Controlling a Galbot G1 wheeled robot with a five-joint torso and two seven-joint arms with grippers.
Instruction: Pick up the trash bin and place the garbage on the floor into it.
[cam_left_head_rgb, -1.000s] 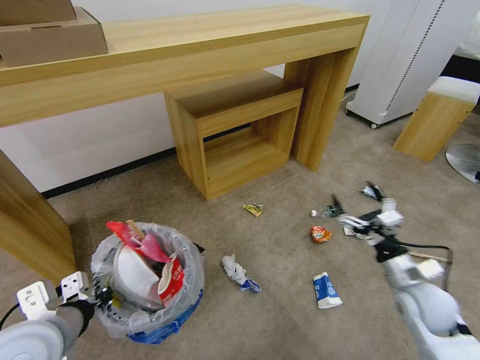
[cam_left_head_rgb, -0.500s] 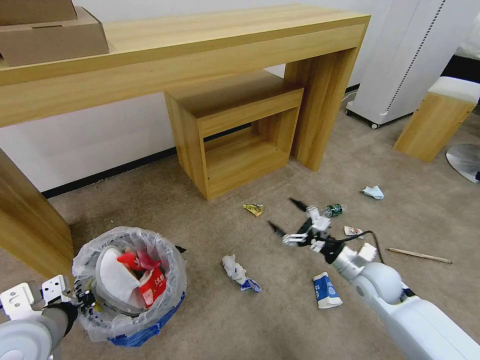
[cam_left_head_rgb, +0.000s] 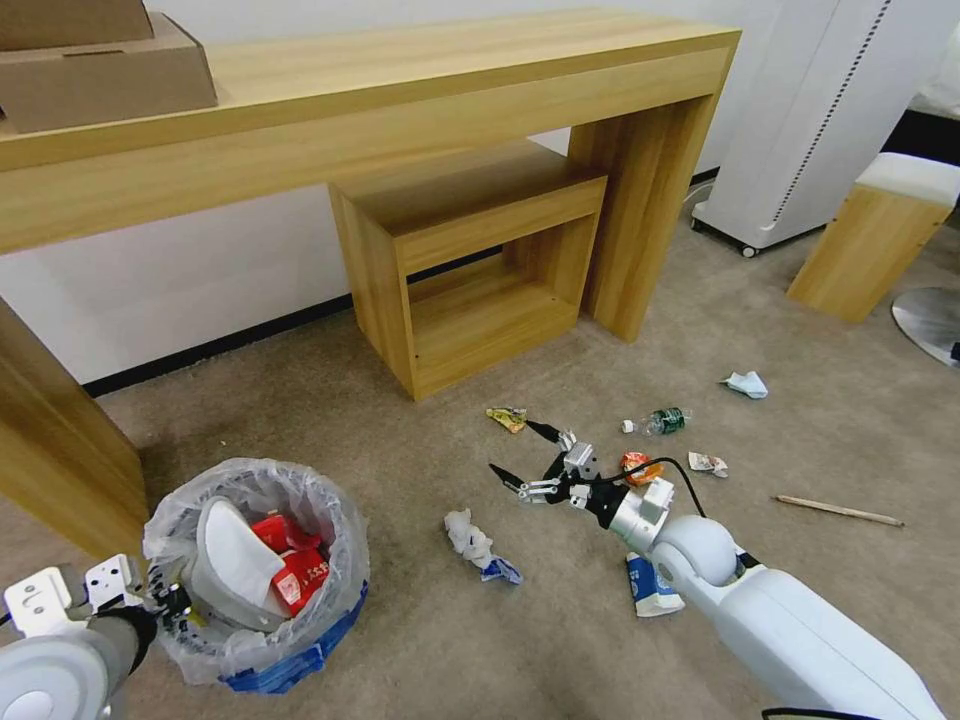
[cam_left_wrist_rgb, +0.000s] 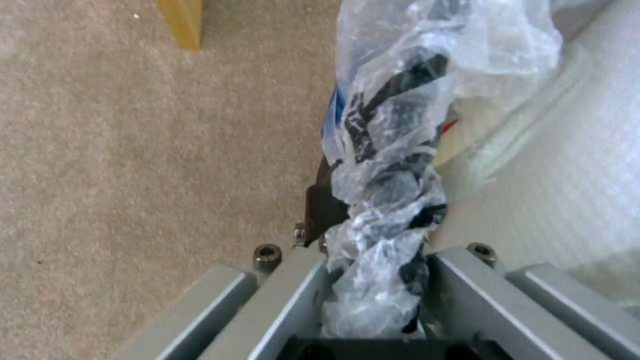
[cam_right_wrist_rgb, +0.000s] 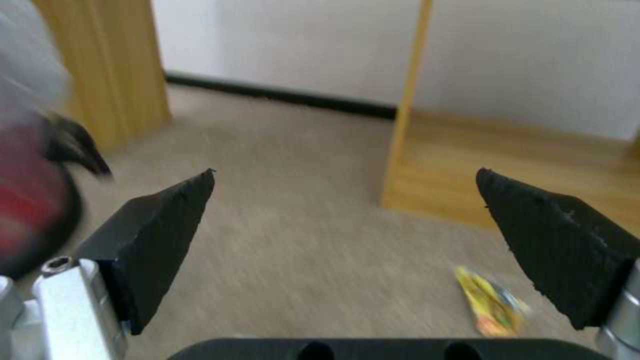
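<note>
The blue trash bin (cam_left_head_rgb: 300, 655), lined with a clear plastic bag (cam_left_wrist_rgb: 390, 200), stands at the lower left on the beige floor (cam_left_head_rgb: 420, 640) and holds a white slipper and red wrappers. My left gripper (cam_left_head_rgb: 172, 601) (cam_left_wrist_rgb: 377, 270) is shut on the bin's bagged rim. Garbage lies to its right: a yellow wrapper (cam_left_head_rgb: 507, 418) (cam_right_wrist_rgb: 490, 302), a white tissue (cam_left_head_rgb: 470, 538), a blue-white packet (cam_left_head_rgb: 652, 585), an orange wrapper (cam_left_head_rgb: 637, 465), a small bottle (cam_left_head_rgb: 662, 421) and a wooden stick (cam_left_head_rgb: 838, 511). My right gripper (cam_left_head_rgb: 515, 448) (cam_right_wrist_rgb: 345, 175) hangs open and holding nothing above the carpet beside the yellow wrapper.
A long wooden table (cam_left_head_rgb: 400, 90) with a smaller wooden shelf unit (cam_left_head_rgb: 470, 290) under it stands behind the litter. A wooden stool (cam_left_head_rgb: 870, 240) and a white wheeled unit (cam_left_head_rgb: 800, 130) are at the right. Cardboard boxes (cam_left_head_rgb: 100, 70) sit on the table.
The bin has dropped lower and a little left with my left gripper. My right arm has swung left across the litter, from near the bottle to beside the yellow wrapper, still open.
</note>
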